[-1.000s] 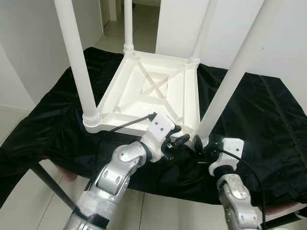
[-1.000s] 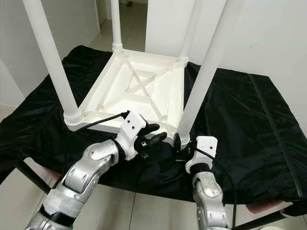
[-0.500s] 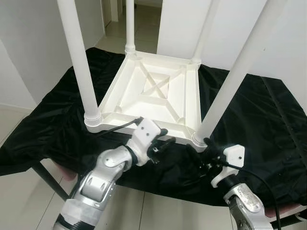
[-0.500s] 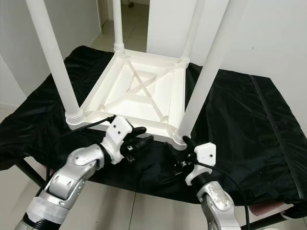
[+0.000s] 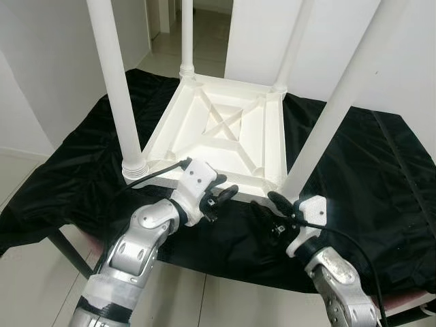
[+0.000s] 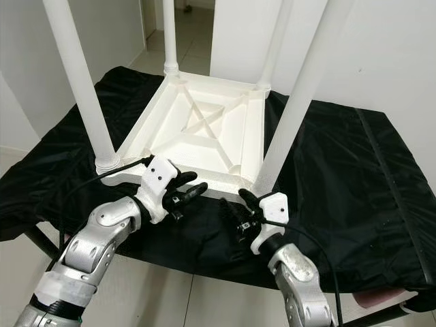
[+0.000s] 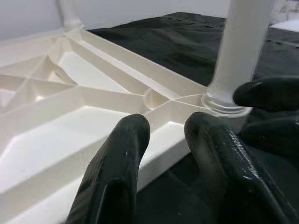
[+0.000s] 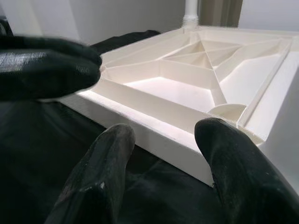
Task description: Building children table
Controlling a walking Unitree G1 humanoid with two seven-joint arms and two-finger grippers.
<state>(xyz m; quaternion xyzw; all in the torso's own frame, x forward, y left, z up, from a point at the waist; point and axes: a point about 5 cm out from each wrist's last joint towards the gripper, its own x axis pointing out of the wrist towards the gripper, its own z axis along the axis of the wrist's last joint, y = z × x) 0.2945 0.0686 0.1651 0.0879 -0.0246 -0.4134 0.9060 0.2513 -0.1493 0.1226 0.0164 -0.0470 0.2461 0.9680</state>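
Observation:
A white children's table [image 5: 218,129] lies upside down on a black cloth [image 5: 381,177], its four legs pointing up. The near left leg [image 5: 116,82] and near right leg [image 5: 334,109] stand at the front corners. My left gripper [image 5: 221,199] is open, just in front of the table's front rim and holding nothing. My right gripper [image 5: 269,208] is open too, low beside the base of the near right leg. In the left wrist view the fingers [image 7: 117,172] face the ribbed underside [image 7: 70,93] and the leg base [image 7: 243,51]. The right wrist fingers [image 8: 98,182] point at the front rim [image 8: 154,112].
The cloth-covered stand ends just under my grippers, with a dark metal leg [image 5: 65,248] and tiled floor below. White walls close in on the left and behind, with a doorway [image 5: 204,27] at the back.
Both grippers were at the base of the near right leg. The left one has drawn back to the left along the front rim. The right one dipped, then rose left of the leg.

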